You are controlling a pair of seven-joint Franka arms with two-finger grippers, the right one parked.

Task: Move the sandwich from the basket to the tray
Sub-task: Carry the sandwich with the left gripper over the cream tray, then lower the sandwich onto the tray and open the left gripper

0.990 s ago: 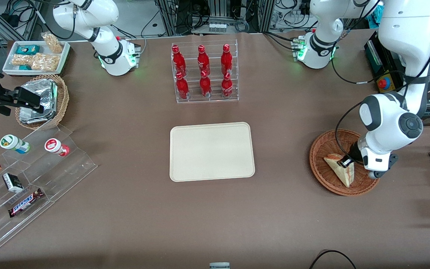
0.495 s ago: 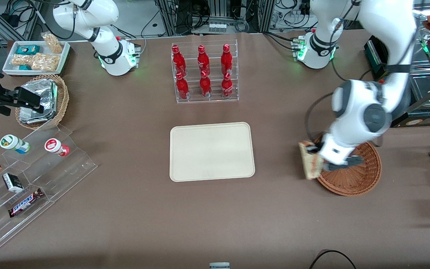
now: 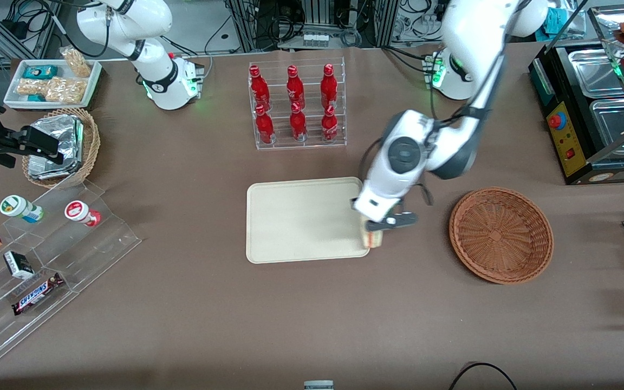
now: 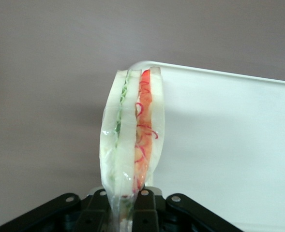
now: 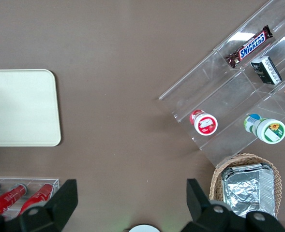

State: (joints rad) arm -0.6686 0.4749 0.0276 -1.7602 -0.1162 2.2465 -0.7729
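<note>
- Sandwich point(image 3: 372, 239) hangs edge-on from the left arm's gripper point(image 3: 378, 226), over the tray's edge on the working arm's side, near the corner closest to the front camera.
- Gripper fingers point(image 4: 143, 208) are clamped on the sandwich's lower end in the left wrist view; the wedge point(image 4: 132, 140) stands upright out of them, showing white bread layers with red-orange filling on one side and greenish filling on the other, all in clear wrap.
- Tray point(image 3: 306, 220), cream-beige with rounded corners and a low rim, lies flat at the middle of the brown table point(image 3: 209, 314); its corner point(image 4: 219, 145) shows just beside the sandwich in the left wrist view, and its surface is bare.
- Basket point(image 3: 500, 234), the shallow reddish-brown wicker one, sits toward the working arm's end of the table, apart from the tray, with nothing in it.
- Bottle rack point(image 3: 297, 105) of clear acrylic holds six red bottles in two rows, farther from the front camera than the tray.
- Toward the parked arm's end: a deeper tan wicker basket point(image 3: 91, 142) with foil packets point(image 3: 57, 146), a white tray point(image 3: 52, 81) of snack bags, and a stepped clear display point(image 3: 57, 260) with two small cups, a Snickers bar point(image 3: 37, 293) and small boxes.
- Right wrist view looks down on the tray's corner point(image 5: 21, 107), the Snickers bar point(image 5: 248, 46) and the foil packets point(image 5: 246, 189).
</note>
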